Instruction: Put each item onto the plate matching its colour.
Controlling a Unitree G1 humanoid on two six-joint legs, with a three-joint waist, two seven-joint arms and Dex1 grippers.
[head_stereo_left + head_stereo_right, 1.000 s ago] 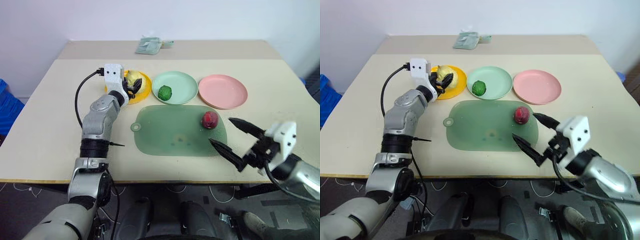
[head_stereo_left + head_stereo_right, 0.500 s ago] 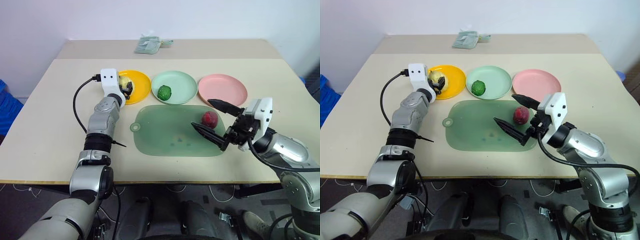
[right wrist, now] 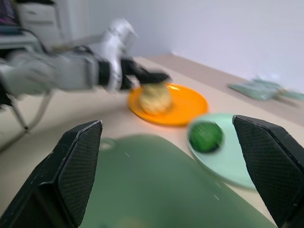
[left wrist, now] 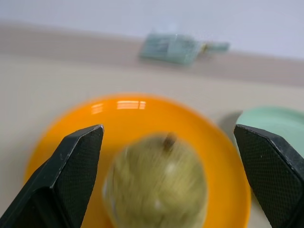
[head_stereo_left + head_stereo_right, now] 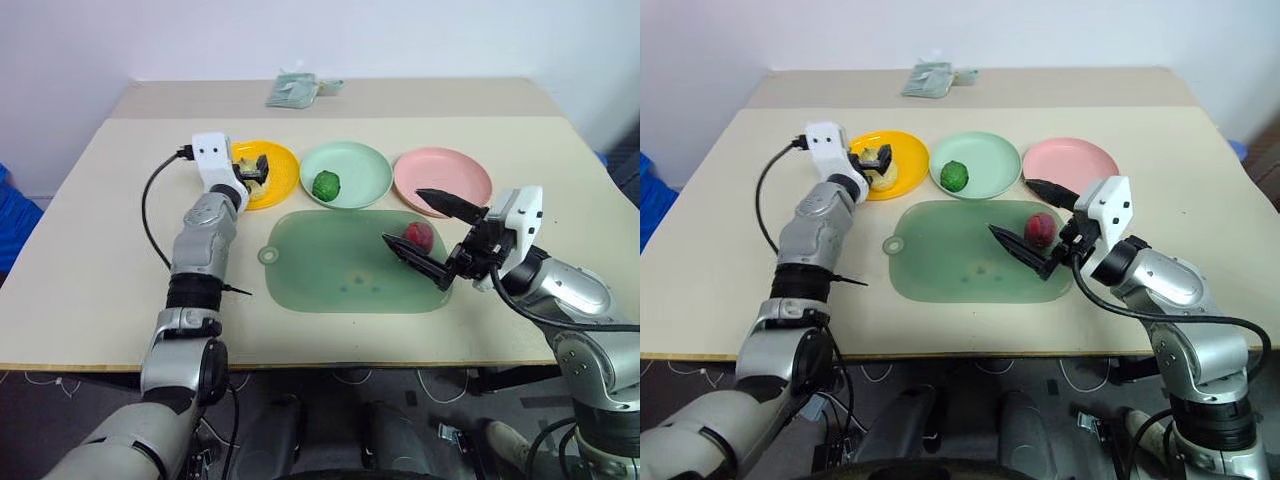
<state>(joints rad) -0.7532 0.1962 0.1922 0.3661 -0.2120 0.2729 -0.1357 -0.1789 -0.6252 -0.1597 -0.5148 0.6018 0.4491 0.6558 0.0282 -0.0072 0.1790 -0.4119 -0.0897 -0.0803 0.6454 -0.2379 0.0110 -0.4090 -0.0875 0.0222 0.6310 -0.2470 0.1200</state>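
Between the right gripper's (image 5: pixel 432 232) spread jaws, on the cutting mat (image 5: pixel 345 262): red fruit (image 5: pixel 419 235), likely light, stiff, slick; best pinched across its middle. Between the left gripper's (image 4: pixel 168 180) parted jaws: yellow pear (image 4: pixel 156 183), released on the orange plate (image 4: pixel 61 142).

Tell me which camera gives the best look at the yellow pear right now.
The left wrist view: the yellow pear sits close up on the orange plate, between the open left gripper's fingers and free of them. The eye views show it small, partly hidden by that gripper. The right wrist view shows it distant and blurred.
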